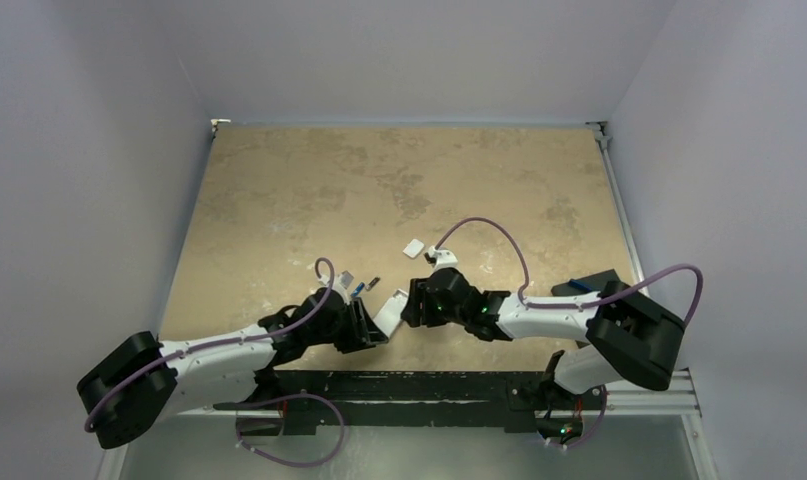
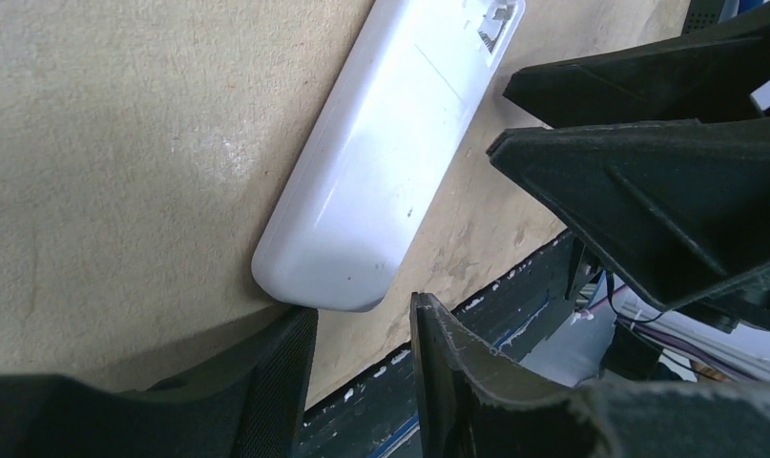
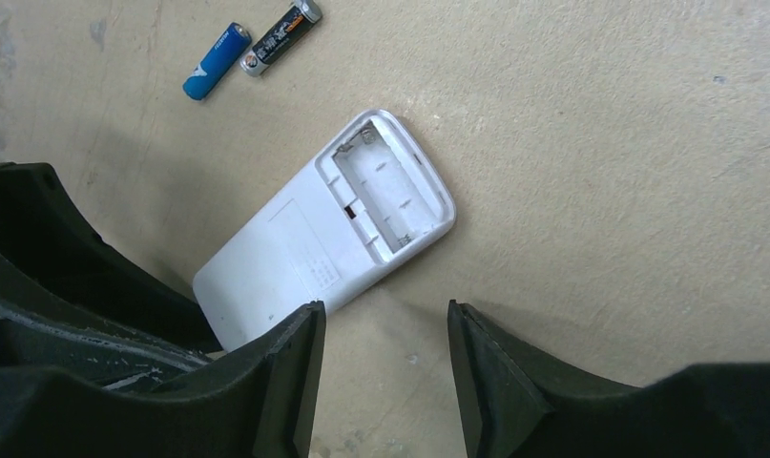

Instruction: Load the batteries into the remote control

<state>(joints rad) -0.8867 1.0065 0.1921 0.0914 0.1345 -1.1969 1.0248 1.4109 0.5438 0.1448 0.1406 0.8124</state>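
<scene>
Down on the table (image 1: 279,180) the remote (image 3: 323,239) lies back up, bay empty, batteries (image 3: 266,48) just beyond. Left gripper (image 2: 362,310) and right gripper (image 3: 383,310) sit part open, empty; a clumsy nudge could skid it

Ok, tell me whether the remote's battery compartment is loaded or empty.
Empty. The remote control lies back-up, its open compartment bare; the blue battery and the dark battery lie loose on the table beyond it.
</scene>
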